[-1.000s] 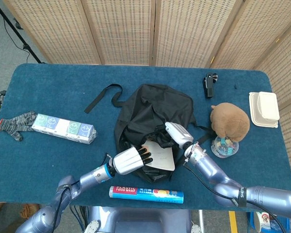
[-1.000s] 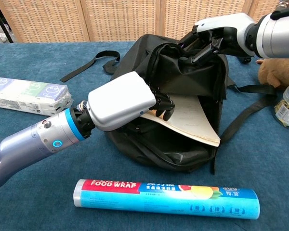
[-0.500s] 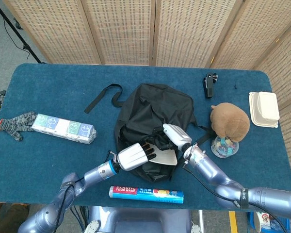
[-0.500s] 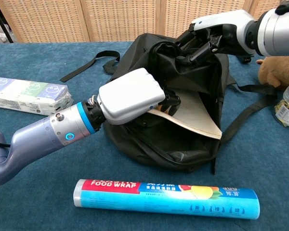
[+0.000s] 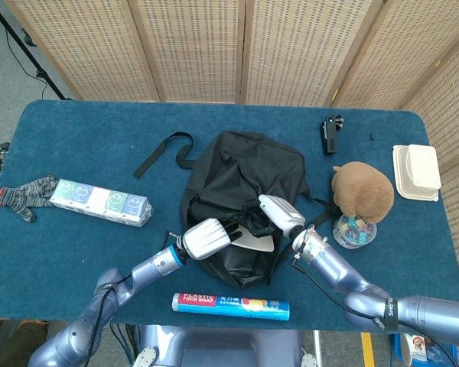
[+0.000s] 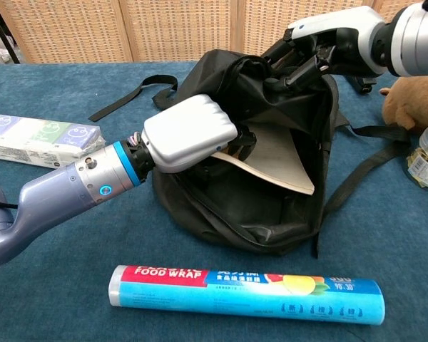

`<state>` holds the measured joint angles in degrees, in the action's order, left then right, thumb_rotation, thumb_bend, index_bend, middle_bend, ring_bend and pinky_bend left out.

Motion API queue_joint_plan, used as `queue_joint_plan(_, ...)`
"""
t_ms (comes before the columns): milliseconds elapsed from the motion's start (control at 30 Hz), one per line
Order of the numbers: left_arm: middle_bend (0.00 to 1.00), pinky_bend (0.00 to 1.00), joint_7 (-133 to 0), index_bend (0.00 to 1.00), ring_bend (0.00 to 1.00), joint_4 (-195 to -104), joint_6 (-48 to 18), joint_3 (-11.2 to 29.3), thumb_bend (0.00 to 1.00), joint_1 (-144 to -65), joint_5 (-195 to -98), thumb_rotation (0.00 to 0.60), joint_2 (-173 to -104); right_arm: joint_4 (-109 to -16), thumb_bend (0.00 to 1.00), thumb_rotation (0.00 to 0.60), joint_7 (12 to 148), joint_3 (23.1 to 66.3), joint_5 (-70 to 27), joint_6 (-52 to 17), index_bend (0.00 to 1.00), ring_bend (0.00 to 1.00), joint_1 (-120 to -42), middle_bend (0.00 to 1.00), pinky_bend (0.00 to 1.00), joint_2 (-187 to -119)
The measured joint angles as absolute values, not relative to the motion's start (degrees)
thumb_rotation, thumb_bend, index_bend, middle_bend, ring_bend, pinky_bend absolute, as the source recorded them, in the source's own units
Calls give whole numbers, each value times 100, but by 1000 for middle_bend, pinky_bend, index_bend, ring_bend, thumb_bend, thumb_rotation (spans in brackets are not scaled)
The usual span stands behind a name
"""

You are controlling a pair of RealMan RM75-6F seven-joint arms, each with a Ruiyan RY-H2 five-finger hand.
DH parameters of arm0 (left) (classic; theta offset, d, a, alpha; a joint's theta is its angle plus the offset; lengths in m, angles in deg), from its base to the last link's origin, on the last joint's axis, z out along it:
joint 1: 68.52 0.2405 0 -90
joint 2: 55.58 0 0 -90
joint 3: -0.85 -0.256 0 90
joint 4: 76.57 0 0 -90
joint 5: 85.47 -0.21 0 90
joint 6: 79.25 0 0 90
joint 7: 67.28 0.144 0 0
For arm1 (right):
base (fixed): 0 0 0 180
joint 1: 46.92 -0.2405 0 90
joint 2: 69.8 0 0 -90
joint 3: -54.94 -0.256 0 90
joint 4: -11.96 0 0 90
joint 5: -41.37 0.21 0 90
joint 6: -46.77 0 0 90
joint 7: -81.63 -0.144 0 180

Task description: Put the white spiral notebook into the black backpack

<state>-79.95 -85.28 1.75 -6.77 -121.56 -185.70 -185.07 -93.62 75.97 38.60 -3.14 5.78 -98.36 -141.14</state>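
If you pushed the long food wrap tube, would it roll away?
Probably. The food wrap tube is round and lies on its side on the table, so a sideways nudge would likely roll it. It looks slim and light, and its shiny wrapper may be slippery.

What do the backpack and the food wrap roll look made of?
Black backpack: thin synthetic fabric, probably nylon; it creases, slumps and has a faint sheen. Food wrap roll: glossy printed plastic film over a rigid tube, judging by highlights along its length.
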Motion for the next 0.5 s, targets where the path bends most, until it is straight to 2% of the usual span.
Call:
queue_joint_plan(333, 564, 638, -7876, 731, 520, -8496, -76, -604, 510, -12170, -18457, 600, -18503, -9329, 607, 600, 7526, 3888, -332, 572, 613, 514, -9800, 626, 305, -14083)
queue_joint_plan(500, 480, 638, -7774, 638, 430, -8517, -197, -539, 503, -12179, -18365, 600, -18535, -9280, 606, 600, 7478, 3897, -349, 581, 613, 514, -9780, 626, 305, -14075)
